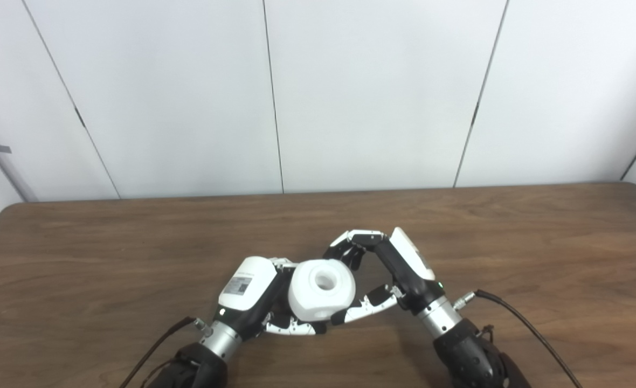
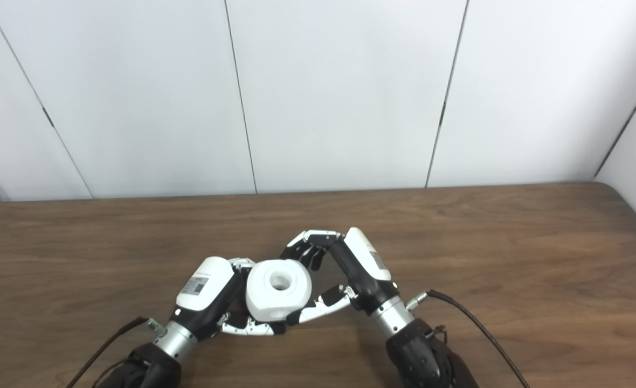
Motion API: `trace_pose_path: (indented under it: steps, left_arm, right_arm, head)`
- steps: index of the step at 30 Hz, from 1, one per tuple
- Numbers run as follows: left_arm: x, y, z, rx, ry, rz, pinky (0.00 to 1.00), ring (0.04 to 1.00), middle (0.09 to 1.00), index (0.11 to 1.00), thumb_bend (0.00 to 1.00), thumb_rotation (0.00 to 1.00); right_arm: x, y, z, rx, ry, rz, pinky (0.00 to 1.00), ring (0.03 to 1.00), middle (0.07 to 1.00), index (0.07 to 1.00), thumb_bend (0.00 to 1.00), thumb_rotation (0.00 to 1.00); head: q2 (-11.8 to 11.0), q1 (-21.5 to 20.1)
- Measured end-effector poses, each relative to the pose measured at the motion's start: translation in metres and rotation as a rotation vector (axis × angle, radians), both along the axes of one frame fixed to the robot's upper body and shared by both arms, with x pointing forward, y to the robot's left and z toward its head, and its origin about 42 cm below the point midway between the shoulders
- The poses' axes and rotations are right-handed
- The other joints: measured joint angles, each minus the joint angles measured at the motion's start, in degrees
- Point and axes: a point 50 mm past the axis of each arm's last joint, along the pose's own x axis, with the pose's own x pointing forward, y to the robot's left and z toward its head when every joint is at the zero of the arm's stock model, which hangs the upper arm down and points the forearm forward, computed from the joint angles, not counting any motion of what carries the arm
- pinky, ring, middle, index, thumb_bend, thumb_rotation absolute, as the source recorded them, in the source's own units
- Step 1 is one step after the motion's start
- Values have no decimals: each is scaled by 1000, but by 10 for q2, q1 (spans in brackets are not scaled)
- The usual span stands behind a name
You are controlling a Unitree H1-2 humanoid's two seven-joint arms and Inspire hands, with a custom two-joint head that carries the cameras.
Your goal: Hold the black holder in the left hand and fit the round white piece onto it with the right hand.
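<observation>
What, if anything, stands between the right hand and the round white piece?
Nothing visible does: the right hand curls around the round white piece, its thumb touching the lower side, while the left hand meets it opposite.

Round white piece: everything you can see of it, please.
The round white piece is a chunky, matte, plastic-looking drum with rounded edges and a round hole in its upward-tilted face; a smaller recess shows low on its side. It sits above the wooden table, between the two hands. The left robot hand wraps it from the left and beneath; the right robot hand has its thumb against the lower right side, its fingers curled behind. The black holder is not visible.
</observation>
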Motion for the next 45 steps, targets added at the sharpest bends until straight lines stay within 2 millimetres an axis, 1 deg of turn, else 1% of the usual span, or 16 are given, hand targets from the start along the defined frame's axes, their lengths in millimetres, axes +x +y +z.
trace_pose_path:
  steps: [7,12,13,14,16,17,18,21,23,26,28,31,35,38,41,45]
  left_arm:
    - [-4,-3,1,-5,5,9,690,666,494,482,525,0]
    - [-5,-6,1,-5,9,3,691,665,494,482,525,0]
    - [-6,-6,1,-5,9,2,690,665,494,482,525,0]
    - [-6,-7,1,-5,9,0,689,664,494,482,525,0]
    - [-6,-8,1,-5,9,-2,687,664,494,482,525,0]
    - [-6,-8,1,-5,9,-5,686,663,494,482,525,0]
    - [-6,-8,1,-5,8,-7,685,663,494,482,526,0]
    - [-7,-9,1,-6,8,-8,683,663,494,482,526,0]
    - [-7,-9,1,-6,8,-9,683,663,494,482,526,0]
    - [-7,-9,1,-6,8,-9,688,667,494,482,525,0]
    - [-7,-10,1,-7,9,-8,686,666,494,482,525,0]
    - [-7,-10,1,-7,12,-7,689,669,494,482,525,0]
    - [-8,-11,1,-7,15,-4,691,669,494,483,525,0]
    - [-8,-12,1,-9,18,1,692,668,494,482,525,0]
    - [-9,-12,1,-9,18,2,688,666,494,482,525,0]
    - [-9,-13,1,-8,19,2,695,671,494,483,525,0]
  right_arm:
    - [0,-3,2,-15,6,4,374,466,483,495,523,1]
    - [-3,-6,6,-35,26,15,423,511,488,494,525,5]
    - [-3,-6,7,-40,31,17,429,519,529,493,521,74]
    - [-4,-6,8,-46,36,20,433,527,560,493,519,118]
    - [-5,-7,11,-61,42,23,455,552,594,494,520,144]
    - [-5,-7,13,-72,45,28,475,573,621,588,681,213]
    - [-6,-7,14,-80,46,32,485,584,637,631,745,245]
    - [-7,-9,12,-113,63,41,505,605,672,702,821,292]
    - [-12,-9,6,-160,90,58,511,616,693,732,839,310]
    - [-19,-8,-2,-175,127,66,531,663,752,771,865,321]
    - [-20,-9,-1,-180,128,69,540,684,779,784,872,331]
    - [-20,-9,1,-191,128,81,582,729,830,818,877,351]
    - [-22,-9,5,-205,133,96,679,816,905,872,882,355]
    - [-22,-11,6,-223,159,101,729,867,954,915,896,349]
    - [-23,-12,9,-223,170,112,716,889,995,947,914,317]
    - [-22,-14,10,-196,182,109,670,890,1000,957,910,284]
  head:
    - [11,0]
    - [11,1]
    - [11,2]
    - [11,2]
    - [11,3]
    - [11,3]
    - [11,3]
    - [11,3]
    - [11,3]
    - [13,3]
    - [14,3]
    - [16,3]
    - [16,4]
    - [18,3]
    - [18,4]
    - [18,4]
